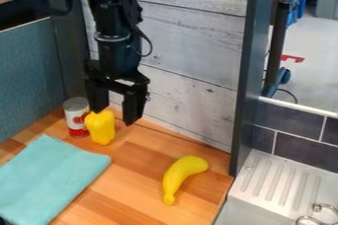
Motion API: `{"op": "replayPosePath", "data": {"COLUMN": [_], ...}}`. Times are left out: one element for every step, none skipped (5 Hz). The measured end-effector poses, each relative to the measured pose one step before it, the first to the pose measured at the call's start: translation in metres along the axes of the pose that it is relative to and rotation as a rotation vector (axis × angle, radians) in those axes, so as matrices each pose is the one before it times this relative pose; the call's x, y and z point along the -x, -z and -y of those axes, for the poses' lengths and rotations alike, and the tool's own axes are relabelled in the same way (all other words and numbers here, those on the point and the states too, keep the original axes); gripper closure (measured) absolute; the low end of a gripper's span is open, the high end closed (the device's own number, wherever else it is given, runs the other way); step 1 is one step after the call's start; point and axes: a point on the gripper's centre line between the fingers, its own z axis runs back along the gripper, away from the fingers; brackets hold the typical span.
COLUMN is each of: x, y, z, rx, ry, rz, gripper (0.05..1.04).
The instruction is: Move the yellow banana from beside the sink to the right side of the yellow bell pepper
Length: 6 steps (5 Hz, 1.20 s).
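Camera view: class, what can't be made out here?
Camera view:
- White-and-red metal can: right side, behind yellow plastic bell pepper.
- Flat turquoise cloth: left part, beyond left edge.
- Curved silver metal fixture: rest, beyond right edge.
- Black tool: touching pepper or not, contact too small.

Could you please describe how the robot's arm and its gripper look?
The arm is black, with jointed segments, a pale ring around its lower part and thin black cables looping beside it. The gripper is also black, with two blocky, straight fingers.
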Motion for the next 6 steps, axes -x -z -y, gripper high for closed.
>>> {"op": "replayPosePath", "data": {"x": [0.00179, -0.00796, -0.01132, -0.01187, -0.01074, -0.0087], "y": [0.0097, 0.00774, 0.00908, 0.0155, 0.018, 0.01658], "z": [0.00152, 0.00395, 0.01913, 0.01443, 0.01234, 0.00172], "rx": [0.0052, 0.0098, 0.004, 0.0116, 0.029, 0.0126], "ry": [0.0039, 0.0196, 0.0626, 0.0321, 0.0441, 0.0195], "rz": [-0.0285, 0.0269, 0.0027, -0.0622, -0.0267, -0.0287], "gripper": [0.081, 0.081, 0.081, 0.081, 0.081, 0.081]}}
